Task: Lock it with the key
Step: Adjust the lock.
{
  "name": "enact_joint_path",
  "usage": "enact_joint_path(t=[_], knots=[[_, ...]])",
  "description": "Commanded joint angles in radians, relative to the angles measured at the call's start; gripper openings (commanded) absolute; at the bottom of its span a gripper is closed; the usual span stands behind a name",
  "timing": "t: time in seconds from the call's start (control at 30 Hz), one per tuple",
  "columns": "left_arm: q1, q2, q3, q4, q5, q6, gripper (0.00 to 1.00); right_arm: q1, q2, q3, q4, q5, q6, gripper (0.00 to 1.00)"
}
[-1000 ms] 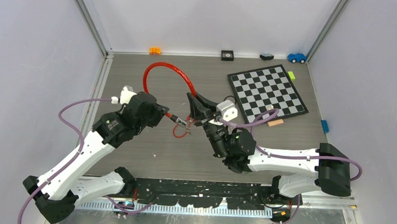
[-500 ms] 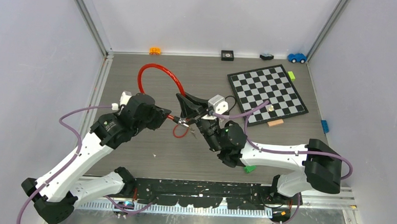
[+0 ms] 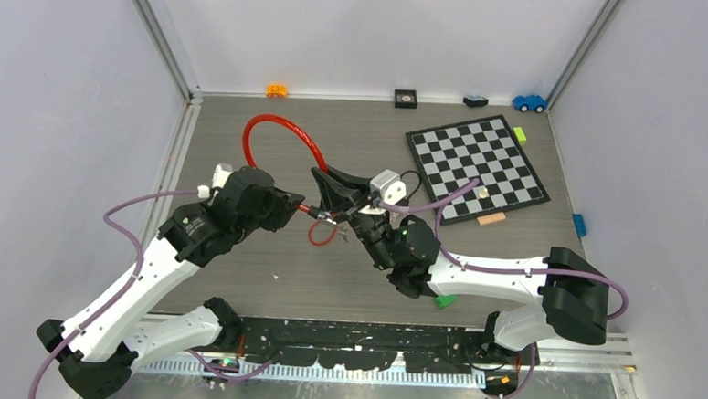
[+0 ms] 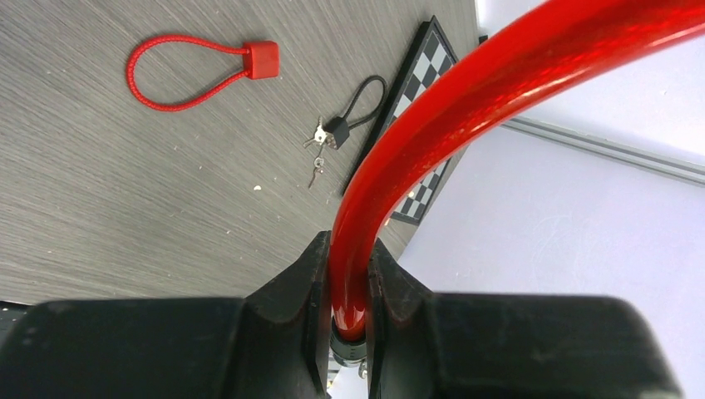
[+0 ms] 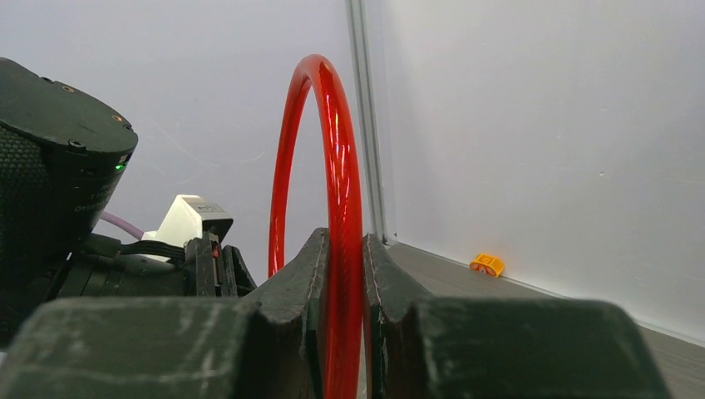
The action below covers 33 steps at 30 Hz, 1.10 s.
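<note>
Above the grey table [image 3: 372,132], walled in white, we see the red cable lock [image 3: 277,118] held up in the air as an arched loop. The left pincer [image 4: 347,258] is clamped on one end of the cable. The right pincer [image 5: 342,249] is clamped on it close by, facing the left. A chessboard [image 3: 476,165] lies to the right.

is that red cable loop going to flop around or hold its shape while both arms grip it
Probably springy rather than floppy: the red cable holds a smooth arch between the left tool and right tool. Its glossy coating may slip in the pinch.
</note>
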Motion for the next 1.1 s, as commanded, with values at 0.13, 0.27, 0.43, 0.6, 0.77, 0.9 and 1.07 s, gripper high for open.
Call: enact_joint_path(t=[0.13, 0.27, 0.43, 0.6, 0.77, 0.9, 1.07], knots=[[0.001, -0.025, 0.013, 0.05, -0.009, -0.035, 0.0, 0.001, -0.039, 0.004, 0.068, -0.029, -0.035, 0.01], [0.001, -0.03, 0.011, 0.057, -0.007, -0.039, 0.0, 0.0, -0.044, -0.005, 0.057, -0.035, -0.057, 0.01], [0.001, -0.039, 0.012, 0.062, 0.0, -0.047, 0.0, 0.0, -0.038, -0.018, 0.068, -0.029, -0.086, 0.01], [0.001, -0.043, 0.006, 0.071, 0.016, -0.069, 0.0, 0.001, -0.023, -0.033, 0.087, -0.057, -0.094, 0.01], [0.001, -0.054, -0.004, 0.075, 0.01, -0.104, 0.0, 0.005, -0.044, -0.09, 0.108, -0.132, -0.082, 0.01], [0.001, -0.058, -0.011, 0.077, 0.008, -0.125, 0.0, 0.013, -0.088, -0.142, 0.104, -0.186, -0.083, 0.01], [0.001, -0.056, -0.025, 0.087, 0.013, -0.146, 0.0, 0.039, -0.134, -0.205, 0.092, -0.234, -0.106, 0.01]])
